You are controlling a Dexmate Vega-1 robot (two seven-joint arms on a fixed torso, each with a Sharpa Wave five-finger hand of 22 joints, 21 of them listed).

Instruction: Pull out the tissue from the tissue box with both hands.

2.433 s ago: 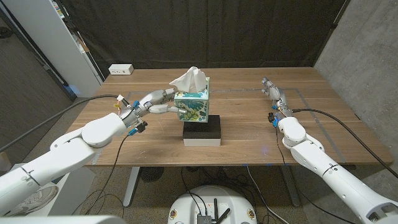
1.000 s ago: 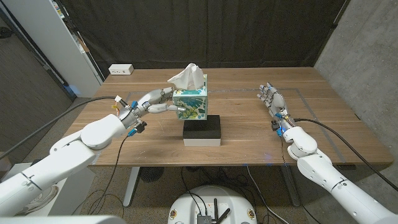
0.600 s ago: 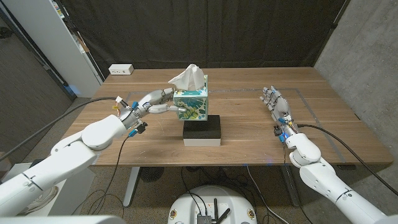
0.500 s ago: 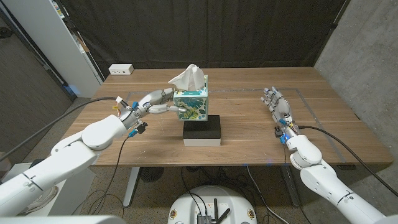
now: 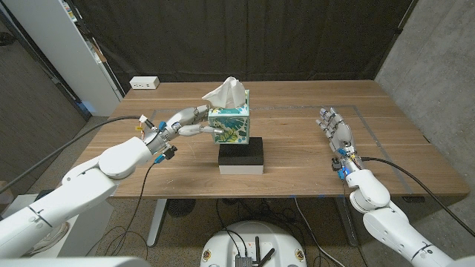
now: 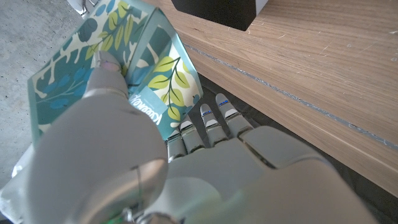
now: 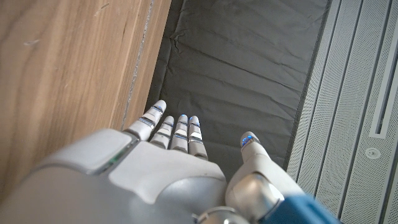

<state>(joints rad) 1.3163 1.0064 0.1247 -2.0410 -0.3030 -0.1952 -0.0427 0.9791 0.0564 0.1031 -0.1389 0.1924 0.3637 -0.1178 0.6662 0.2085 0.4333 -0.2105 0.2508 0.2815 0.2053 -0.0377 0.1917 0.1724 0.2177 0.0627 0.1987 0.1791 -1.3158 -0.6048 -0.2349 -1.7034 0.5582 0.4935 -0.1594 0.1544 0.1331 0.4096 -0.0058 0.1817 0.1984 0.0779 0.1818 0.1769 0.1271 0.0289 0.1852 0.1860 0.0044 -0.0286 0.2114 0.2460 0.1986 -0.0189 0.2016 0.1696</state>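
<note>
A teal tissue box (image 5: 229, 127) with a leaf print is held in the air above a black block (image 5: 241, 156) near the table's middle. A white tissue (image 5: 225, 93) sticks up from its top. My left hand (image 5: 182, 123) grips the box from its left side, thumb on the front face and fingers behind; the left wrist view shows the box (image 6: 130, 74) held against that hand (image 6: 186, 168). My right hand (image 5: 338, 131) is over the table's right part, far from the box, fingers straight and apart, holding nothing. The right wrist view shows that hand (image 7: 180, 168) beside the table's wood.
A white power strip (image 5: 144, 83) lies at the table's back left corner. A white cabinet (image 5: 74, 52) stands to the left beyond the table. Cables trail from both wrists. A dark curtain hangs behind the table (image 5: 297, 159).
My right hand has drawn back toward the front edge and slightly to the right. The left hand and the box have stayed put.
</note>
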